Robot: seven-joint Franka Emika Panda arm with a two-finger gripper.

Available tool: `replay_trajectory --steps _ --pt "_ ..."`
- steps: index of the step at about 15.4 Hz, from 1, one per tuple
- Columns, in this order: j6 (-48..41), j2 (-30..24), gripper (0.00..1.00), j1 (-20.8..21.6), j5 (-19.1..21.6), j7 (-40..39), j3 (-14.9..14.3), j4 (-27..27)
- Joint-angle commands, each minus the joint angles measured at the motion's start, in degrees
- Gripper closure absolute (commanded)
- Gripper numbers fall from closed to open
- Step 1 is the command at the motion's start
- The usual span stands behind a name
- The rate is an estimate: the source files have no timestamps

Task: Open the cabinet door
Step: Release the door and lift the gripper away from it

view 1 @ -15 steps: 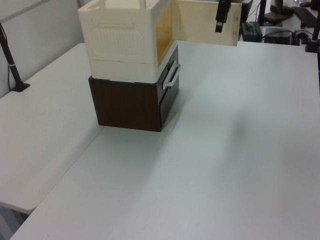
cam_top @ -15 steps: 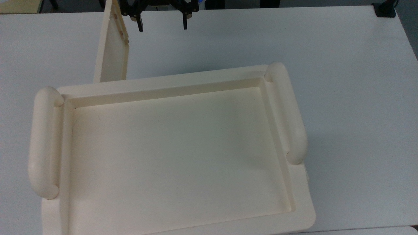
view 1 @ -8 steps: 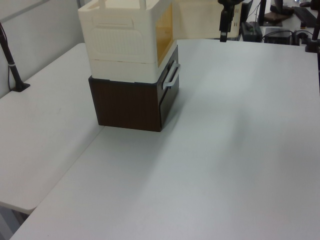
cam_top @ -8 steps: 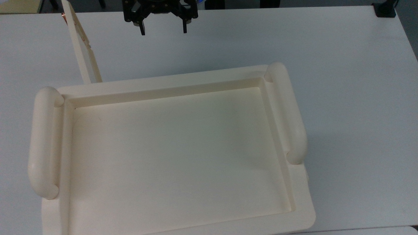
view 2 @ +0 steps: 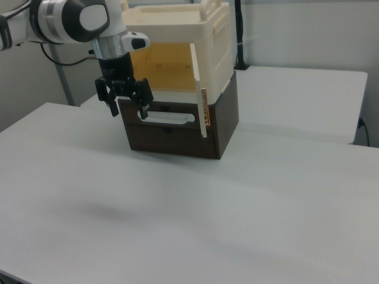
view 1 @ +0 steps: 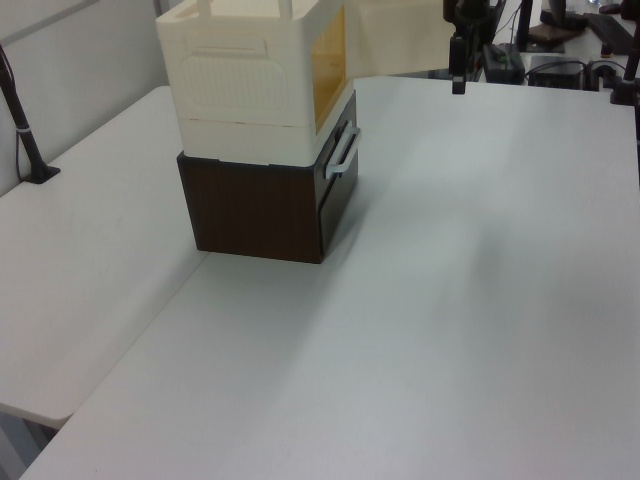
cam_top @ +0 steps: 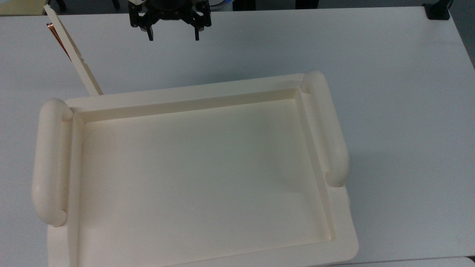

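Note:
The cabinet door [cam_top: 76, 55] is a thin cream panel swung wide out from the cream cabinet's front corner, slanting toward the top view's upper left. Its copper-fitted handle [cam_top: 55, 32] sits near the free edge. In the right view the door [view 2: 196, 89] stands edge-on beside the bare wooden interior [view 2: 160, 65]. In the left view the door [view 1: 395, 40] lies behind the cabinet. My gripper [cam_top: 173, 36] hangs open and holds nothing, to the door's right in the top view. It hovers in front of the cabinet [view 2: 128, 110] and above the far table [view 1: 457, 78].
The cream cabinet's recessed top [cam_top: 185, 93] has rounded side rails [cam_top: 328, 128]. It rests on a dark brown drawer unit [view 2: 177, 139] with a pale handle [view 1: 343, 155]. White tabletop [cam_top: 400, 111] spreads around. A black clamp [cam_top: 438, 11] sits at one corner, a black pole [view 1: 25, 140] at another.
The door has swung further open, toward the top view's left. My gripper, open throughout, has drifted a little leftward in the top view, apart from the door.

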Motion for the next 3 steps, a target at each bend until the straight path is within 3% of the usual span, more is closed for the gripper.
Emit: replay_trajectory --steps 1,3 --pt "-0.1 -1.4 0.0 0.3 -0.5 -0.1 0.0 -1.8" --pt "-0.3 -1.4 0.0 0.2 -0.6 -0.1 0.0 -1.8"
